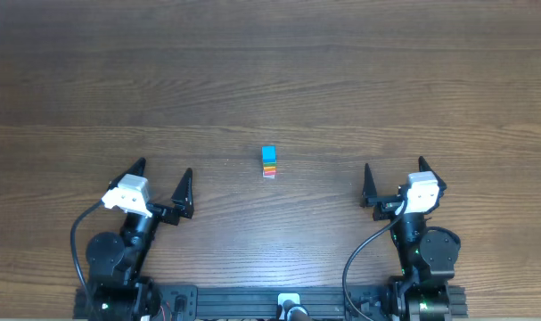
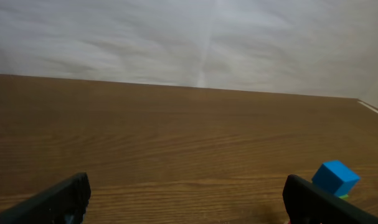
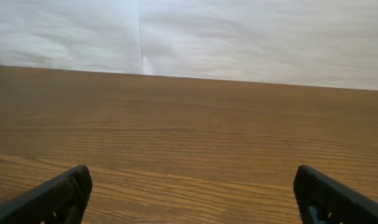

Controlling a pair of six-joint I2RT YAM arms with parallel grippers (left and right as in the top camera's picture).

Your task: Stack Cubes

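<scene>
Apparently the cube stack [image 1: 269,163] stands finished. Left gripper [image 1: 164,168] and right gripper [image 1: 395,164] flank it, fingers spread; next, just stay clear.

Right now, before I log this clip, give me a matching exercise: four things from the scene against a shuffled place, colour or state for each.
Things:
1. top cube
2. left gripper
3. right gripper
4. table

Descriptions:
A. open, to the right of the stack
B. brown wood grain
C. blue
D. open, to the left of the stack

Pairs: 1-C, 2-D, 3-A, 4-B.
</scene>
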